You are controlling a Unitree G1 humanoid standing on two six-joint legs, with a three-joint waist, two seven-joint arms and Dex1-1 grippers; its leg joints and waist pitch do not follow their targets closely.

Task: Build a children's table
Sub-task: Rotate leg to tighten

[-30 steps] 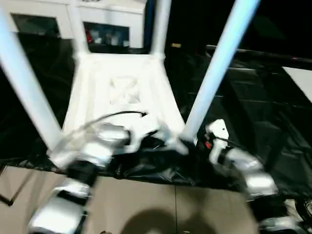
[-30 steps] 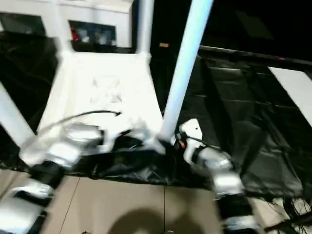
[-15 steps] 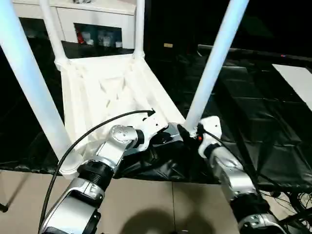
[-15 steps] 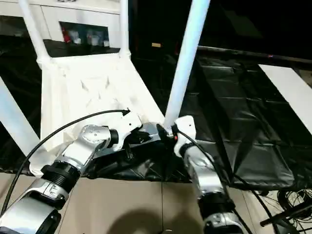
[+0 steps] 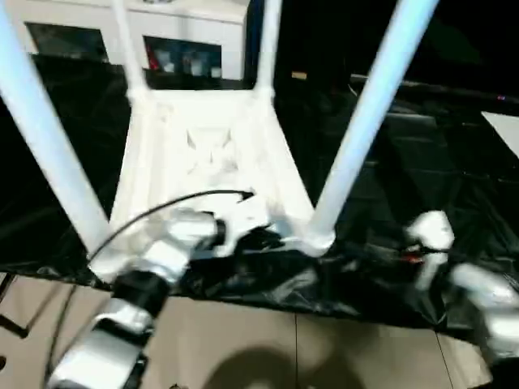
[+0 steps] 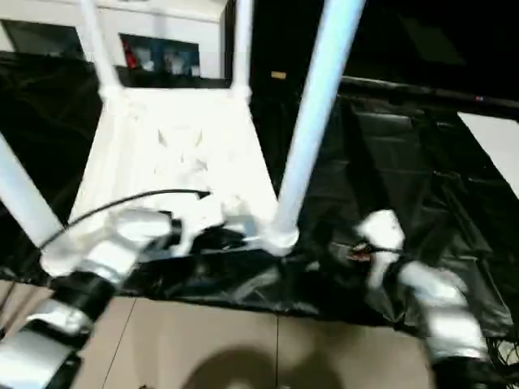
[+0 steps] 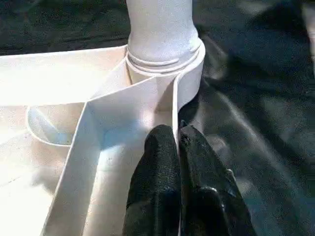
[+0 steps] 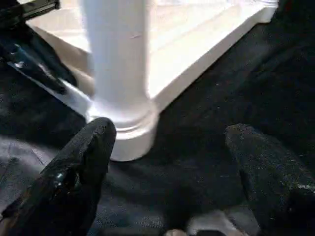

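The children's table [image 5: 203, 154] lies upside down on black cloth, its ribbed underside up and its four white legs standing in the corner sockets. My left gripper [image 7: 176, 130] is shut on the thin rim wall [image 7: 173, 105] right beside the near right socket [image 7: 165, 54]. The near right leg [image 5: 365, 113] rises from that socket. My right gripper [image 8: 171, 130] stands wide open a short way off to the right of that leg [image 8: 118, 59], holding nothing, with its two black fingers [image 8: 83, 167] spread far apart.
Black cloth [image 5: 422, 146] covers the work surface and hangs over its near edge above the beige floor [image 5: 243, 340]. A white cabinet [image 5: 186, 32] stands behind. A black cable [image 5: 162, 207] loops over my left forearm. A white panel [image 5: 504, 130] lies at far right.
My right gripper has drawn back to the right, away from the near right leg, and has opened wider. The left gripper keeps its pinch on the rim. The camera has shifted.
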